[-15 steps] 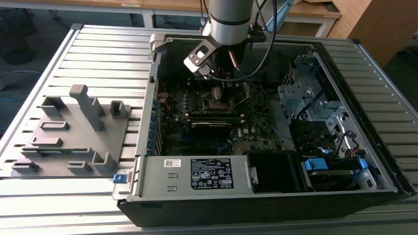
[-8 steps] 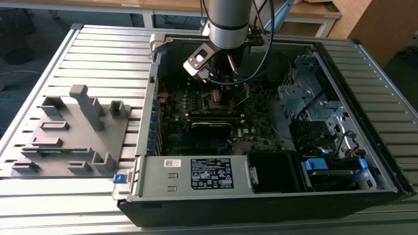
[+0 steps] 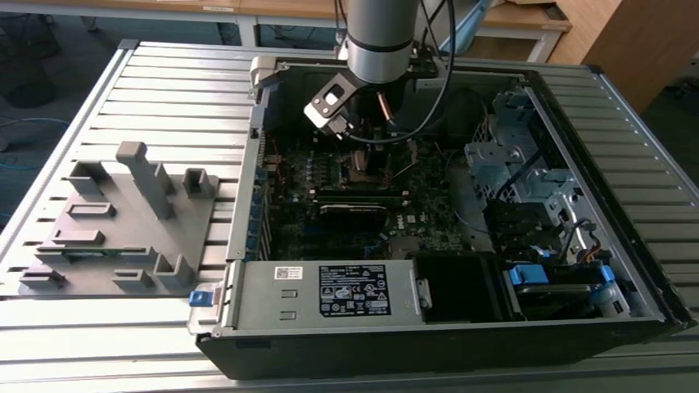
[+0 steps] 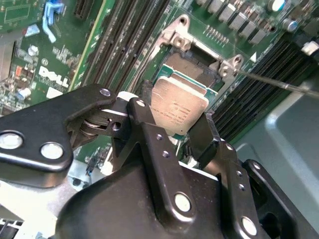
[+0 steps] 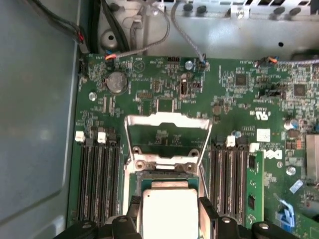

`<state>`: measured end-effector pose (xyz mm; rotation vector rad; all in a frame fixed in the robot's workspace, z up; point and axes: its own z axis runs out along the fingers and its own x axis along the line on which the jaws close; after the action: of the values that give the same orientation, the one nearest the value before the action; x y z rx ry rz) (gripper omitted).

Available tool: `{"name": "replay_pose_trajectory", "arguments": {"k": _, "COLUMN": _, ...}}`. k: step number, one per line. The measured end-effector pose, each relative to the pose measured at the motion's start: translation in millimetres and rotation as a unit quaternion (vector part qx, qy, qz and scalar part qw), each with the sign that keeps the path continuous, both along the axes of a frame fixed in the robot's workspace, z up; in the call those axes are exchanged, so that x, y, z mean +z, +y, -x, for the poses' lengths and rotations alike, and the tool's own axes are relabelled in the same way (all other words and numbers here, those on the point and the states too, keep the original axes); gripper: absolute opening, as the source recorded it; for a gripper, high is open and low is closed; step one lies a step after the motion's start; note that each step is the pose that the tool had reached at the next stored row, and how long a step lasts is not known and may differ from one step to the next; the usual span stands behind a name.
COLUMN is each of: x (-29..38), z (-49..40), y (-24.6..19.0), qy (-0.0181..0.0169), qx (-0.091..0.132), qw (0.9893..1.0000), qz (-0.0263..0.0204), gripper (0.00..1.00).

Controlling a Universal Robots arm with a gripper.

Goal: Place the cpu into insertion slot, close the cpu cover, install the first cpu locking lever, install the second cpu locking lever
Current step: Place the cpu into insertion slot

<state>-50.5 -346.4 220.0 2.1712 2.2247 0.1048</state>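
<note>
Your gripper [image 4: 172, 118] is clamped on the cpu [image 4: 178, 106]. In the second wrist view, one of the black fingers [image 4: 144, 124] presses on each of two opposite edges of the square chip, and its dull silver top faces the camera. In the first wrist view the same grip shows, with the gripper [image 5: 169, 206] closed around the cpu [image 5: 169, 214] and the chip looking pale and bright between the two fingertips.

You are holding the cpu over the near part of the insertion slot [image 4: 198, 62]. The slot's dark centre and silvery rim show just beyond the chip. You cannot tell from these views whether the chip touches the slot or hangs just above it.

The cpu cover [image 5: 167, 119] stands raised and open on the far side of the insertion slot [image 5: 164, 174], and the green circuit board [image 5: 239, 84] shows through its square window. A thin metal rod [image 4: 279, 83] sticks out from one corner of the slot's frame, clear of the chip. Long black memory strips [image 5: 99, 184] run along both sides of the slot, and a round coin battery [image 5: 117, 82] sits on the board beyond the cover.

In the exterior view, your arm [image 3: 377, 41] reaches down into the open computer case [image 3: 437, 246], which lies on a slatted metal table [image 3: 164, 90]. A grey moulded fixture [image 3: 120, 221] lies on the table to the exterior view's left of the case.
</note>
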Motion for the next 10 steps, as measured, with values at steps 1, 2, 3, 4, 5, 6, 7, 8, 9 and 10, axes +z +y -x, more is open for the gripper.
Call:
{"name": "replay_pose_trajectory", "arguments": {"k": 1, "x": -0.9, "z": 1.2, "y": 0.2, "qy": 0.0, "qx": 0.0, "qw": 1.0, "qz": 0.0, "gripper": 0.54}}
{"name": "replay_pose_trajectory", "arguments": {"k": 2, "x": -1.9, "z": 2.0, "y": 0.4, "qy": 0.0, "qx": 0.0, "qw": 1.0, "qz": 0.0001, "gripper": 0.54}}
{"name": "replay_pose_trajectory", "arguments": {"k": 3, "x": -3.4, "z": 2.3, "y": 0.6, "qy": 0.0, "qx": 0.0, "qw": 1.0, "qz": 0.0001, "gripper": 0.54}}
{"name": "replay_pose_trajectory", "arguments": {"k": 4, "x": -5.2, "z": 2.3, "y": 0.7, "qy": 0.0, "qx": 0.0, "qw": 1.0, "qz": 0.0001, "gripper": 0.54}}
{"name": "replay_pose_trajectory", "arguments": {"k": 5, "x": -7.0, "z": 2.3, "y": 0.8, "qy": 0.0001, "qx": 0.0, "qw": 1.0, "qz": 0.0002, "gripper": 0.54}}
{"name": "replay_pose_trajectory", "arguments": {"k": 6, "x": -8.8, "z": 2.4, "y": 0.9, "qy": 0.0001, "qx": 0.0, "qw": 1.0, "qz": 0.0002, "gripper": 0.54}}
{"name": "replay_pose_trajectory", "arguments": {"k": 7, "x": -10.7, "z": 2.6, "y": 1.0, "qy": 0.0, "qx": 0.0, "qw": 1.0, "qz": 0.0001, "gripper": 0.54}}
{"name": "replay_pose_trajectory", "arguments": {"k": 8, "x": -12.3, "z": 2.8, "y": 1.0, "qy": 0.0, "qx": 0.0, "qw": 1.0, "qz": 0.0001, "gripper": 0.54}}
{"name": "replay_pose_trajectory", "arguments": {"k": 9, "x": -13.3, "z": 2.9, "y": 1.1, "qy": 0.0, "qx": 0.0, "qw": 1.0, "qz": 0.0001, "gripper": 0.54}}
{"name": "replay_pose_trajectory", "arguments": {"k": 10, "x": -13.7, "z": 3.0, "y": 1.1, "qy": 0.0001, "qx": 0.0, "qw": 1.0, "qz": 0.0001, "gripper": 0.54}}
